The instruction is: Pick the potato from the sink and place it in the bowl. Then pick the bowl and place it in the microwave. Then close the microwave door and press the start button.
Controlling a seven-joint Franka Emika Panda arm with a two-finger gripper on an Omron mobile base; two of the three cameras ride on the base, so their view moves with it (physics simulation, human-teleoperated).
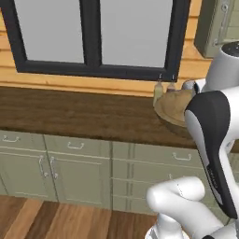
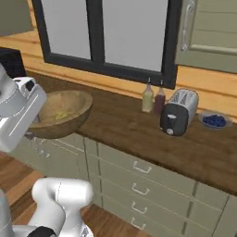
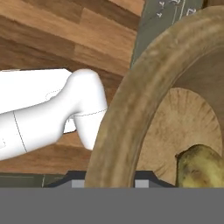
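The wooden bowl (image 2: 62, 113) is up off the desk (image 2: 139, 129) here, held out past the desk's front edge in the right base view, above the pale green drawers (image 2: 139, 180), with the white arm's hand pressed in at its left side. In the hand view the bowl's rim (image 3: 131, 109) runs straight down between the tool (image 3: 109, 183) tips at the bottom of the frame, so the tool is clamped on that rim at a narrow gap, one tip outside the wall and one inside. And there's the potato (image 3: 202, 166), yellowish-brown and lumpy, sitting inside the bowl against the pale grained bottom; from the right base camera it reads as a small yellowish patch low in the bowl (image 2: 59, 115). In the left base view the bowl (image 1: 173, 106) peeks out from behind the dark upper arm link, over the brown desk (image 1: 79, 114), tilted a little toward the camera. Behind it on the desk stand two slim bottles (image 2: 153, 98) side by side under the dark-framed window (image 2: 102, 34), then a silver toaster (image 2: 178, 112) just to their right, and a small plate of blue berries (image 2: 214, 120) further right. Wooden floorboards (image 3: 65, 35) show below the bowl in the hand view. A black-fronted box (image 2: 10, 62) sits at the far left edge of the right base view, too cropped to make out.
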